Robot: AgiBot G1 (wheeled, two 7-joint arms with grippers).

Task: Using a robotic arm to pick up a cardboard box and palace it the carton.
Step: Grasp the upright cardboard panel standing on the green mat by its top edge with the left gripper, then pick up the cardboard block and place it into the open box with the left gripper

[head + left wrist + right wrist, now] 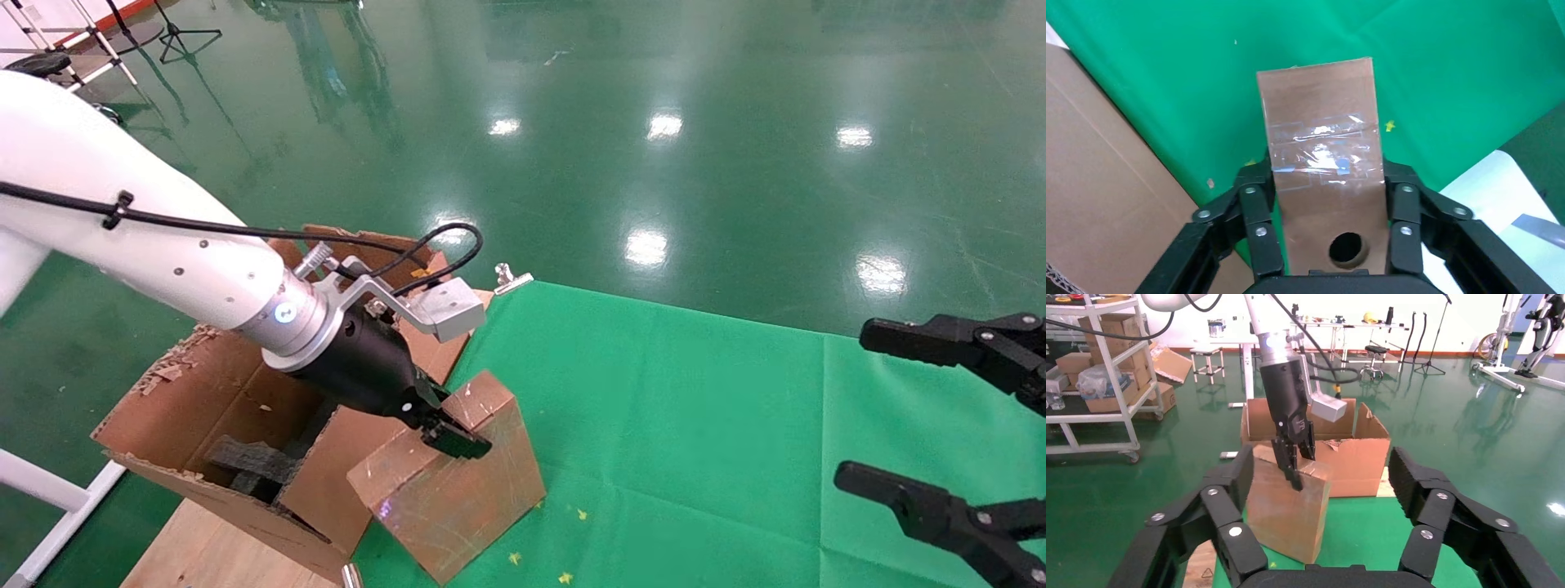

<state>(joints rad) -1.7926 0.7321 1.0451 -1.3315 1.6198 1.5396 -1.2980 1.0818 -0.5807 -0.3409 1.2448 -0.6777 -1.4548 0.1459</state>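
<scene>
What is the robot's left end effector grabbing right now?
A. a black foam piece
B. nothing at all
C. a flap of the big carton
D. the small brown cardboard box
D: the left end effector is closed on the top of the cardboard box, its fingers pressing both sides, while the carton sits just beside it untouched.

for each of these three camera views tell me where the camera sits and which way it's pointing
Head view: on the robot's head, looking forward and down at the green cloth; shows the left gripper clamped on the cardboard box beside the carton, and the open right gripper.
Left wrist view: on the left wrist, looking along its fingers down the box.
Right wrist view: on the right wrist, facing across the cloth toward the left arm and carton.
All three share the box.
</scene>
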